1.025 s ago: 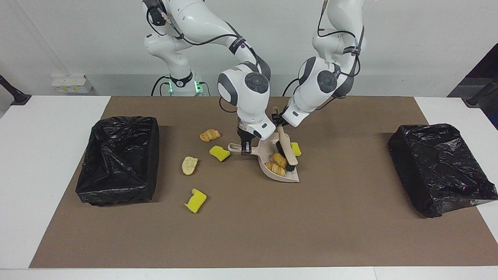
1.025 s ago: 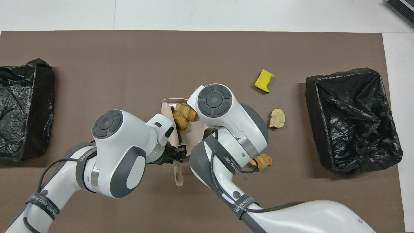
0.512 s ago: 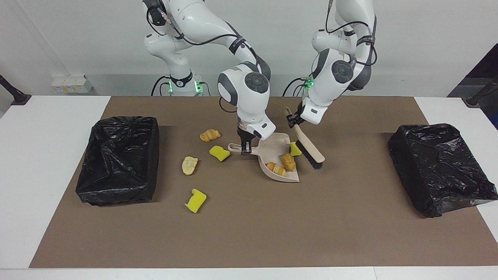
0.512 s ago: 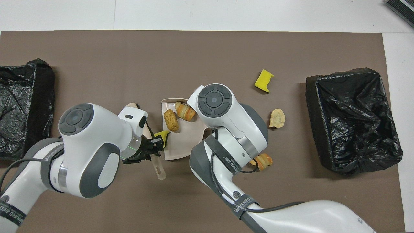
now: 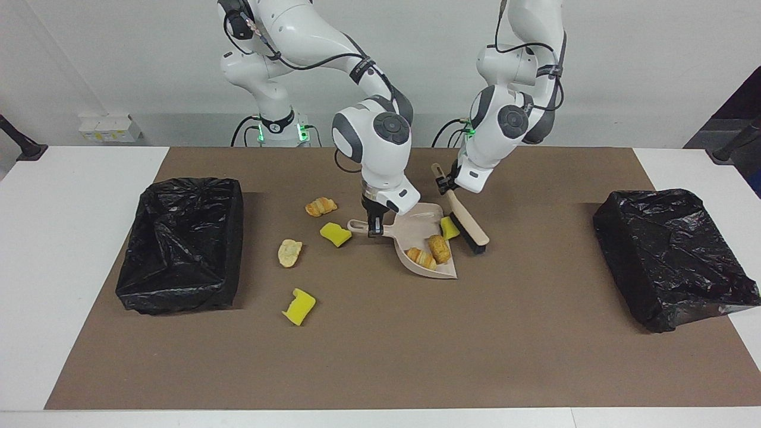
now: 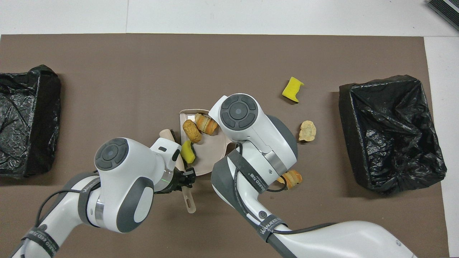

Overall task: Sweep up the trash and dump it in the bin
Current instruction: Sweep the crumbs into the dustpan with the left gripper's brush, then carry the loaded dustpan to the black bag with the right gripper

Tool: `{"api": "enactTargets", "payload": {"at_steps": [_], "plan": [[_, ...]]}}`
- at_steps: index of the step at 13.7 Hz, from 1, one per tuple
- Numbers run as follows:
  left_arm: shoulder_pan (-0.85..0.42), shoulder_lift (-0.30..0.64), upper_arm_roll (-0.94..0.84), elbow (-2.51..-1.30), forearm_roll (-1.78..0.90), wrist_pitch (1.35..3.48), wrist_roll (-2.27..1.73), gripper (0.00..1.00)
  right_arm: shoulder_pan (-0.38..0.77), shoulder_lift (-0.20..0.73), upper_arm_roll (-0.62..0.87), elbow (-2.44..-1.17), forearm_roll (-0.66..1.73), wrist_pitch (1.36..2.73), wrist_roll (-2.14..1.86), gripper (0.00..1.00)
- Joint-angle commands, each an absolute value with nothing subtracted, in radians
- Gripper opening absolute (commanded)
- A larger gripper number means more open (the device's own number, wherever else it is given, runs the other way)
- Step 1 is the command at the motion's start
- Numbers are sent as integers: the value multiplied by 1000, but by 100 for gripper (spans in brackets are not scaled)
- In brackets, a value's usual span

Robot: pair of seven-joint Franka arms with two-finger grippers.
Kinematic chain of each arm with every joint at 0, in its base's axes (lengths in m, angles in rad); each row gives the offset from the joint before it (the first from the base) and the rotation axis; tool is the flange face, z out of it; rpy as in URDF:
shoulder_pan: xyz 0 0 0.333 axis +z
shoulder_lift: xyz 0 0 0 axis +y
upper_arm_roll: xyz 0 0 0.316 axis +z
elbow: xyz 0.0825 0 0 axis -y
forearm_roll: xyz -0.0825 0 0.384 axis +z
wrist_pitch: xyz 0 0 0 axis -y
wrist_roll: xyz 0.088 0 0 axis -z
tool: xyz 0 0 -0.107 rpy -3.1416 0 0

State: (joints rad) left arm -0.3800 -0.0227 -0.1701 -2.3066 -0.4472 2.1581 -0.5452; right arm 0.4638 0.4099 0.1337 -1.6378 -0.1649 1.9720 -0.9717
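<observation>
My right gripper point(image 5: 373, 228) is shut on the handle of the beige dustpan point(image 5: 416, 229), which rests on the mat. Two golden-brown pastries point(image 5: 440, 248) point(image 5: 421, 257) lie in the pan; they also show in the overhead view point(image 6: 192, 130) point(image 6: 205, 123). My left gripper point(image 5: 445, 183) is shut on the beige brush point(image 5: 467, 223). The brush's black bristles press against a yellow sponge chunk point(image 5: 449, 227) at the pan's open edge point(image 6: 188, 152). More trash lies toward the right arm's end: a croissant point(image 5: 321, 206), a yellow sponge point(image 5: 335, 233), a pale pastry point(image 5: 289, 252) and another yellow sponge point(image 5: 299, 307).
A black-lined bin point(image 5: 181, 244) stands at the right arm's end of the brown mat and another black-lined bin point(image 5: 672, 255) at the left arm's end. In the overhead view the right arm hides the sponge by the pan's handle.
The brush came out of the pan, went round the yellow sponge chunk toward the left arm's end, then swept back and pushed it to the pan's edge. The pan stayed put.
</observation>
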Motion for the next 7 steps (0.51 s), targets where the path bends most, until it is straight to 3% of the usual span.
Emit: {"api": "enactTargets", "payload": {"at_steps": [1, 4, 7], "plan": [[-432, -3, -158, -2255, -506, 2172, -465, 0, 451, 399, 143, -1666, -167, 1990, -977, 0], [-416, 8, -149, -2238, -486, 2123, -472, 0, 436, 394, 144, -1666, -166, 1990, -983, 0], [-327, -37, -150, -2203, -292, 1989, -505, 0, 411, 379, 144, -1666, -117, 1990, -1020, 0]]}}
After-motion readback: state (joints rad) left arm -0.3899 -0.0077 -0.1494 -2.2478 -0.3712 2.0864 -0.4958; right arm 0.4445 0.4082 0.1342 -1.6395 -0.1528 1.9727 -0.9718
